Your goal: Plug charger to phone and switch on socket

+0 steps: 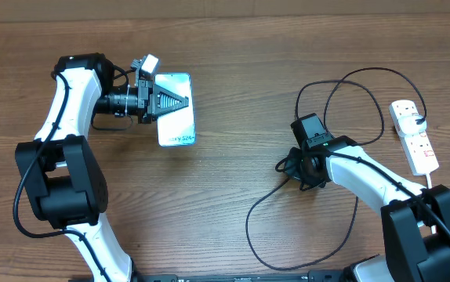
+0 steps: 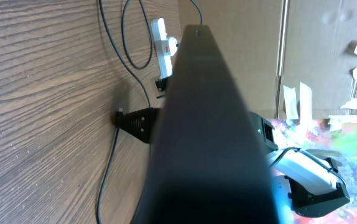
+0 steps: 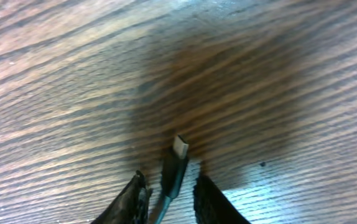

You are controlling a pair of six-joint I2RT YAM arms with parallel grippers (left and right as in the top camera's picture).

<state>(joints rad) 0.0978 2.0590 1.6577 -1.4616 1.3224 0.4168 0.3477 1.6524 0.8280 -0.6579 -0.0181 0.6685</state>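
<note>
Above the desk (image 1: 233, 70), left pincer (image 1: 170, 100) pinches the phone (image 1: 179, 129), right pincer (image 3: 170, 180) is closing on the charger (image 3: 177, 155); plugging and socket (image 1: 415, 137) are left.

Teal-screened phone (image 1: 176, 130) face up; charger (image 3: 173, 171) loops near socket (image 1: 415, 137)

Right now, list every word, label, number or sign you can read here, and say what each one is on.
"…xy S24+": small dark text at one end of the phone screen, seen from overhead; the first letters are blurred, so the reading is unsure.
Red marks on the socket: too small to read.
The charger connector: no marking visible.
</note>
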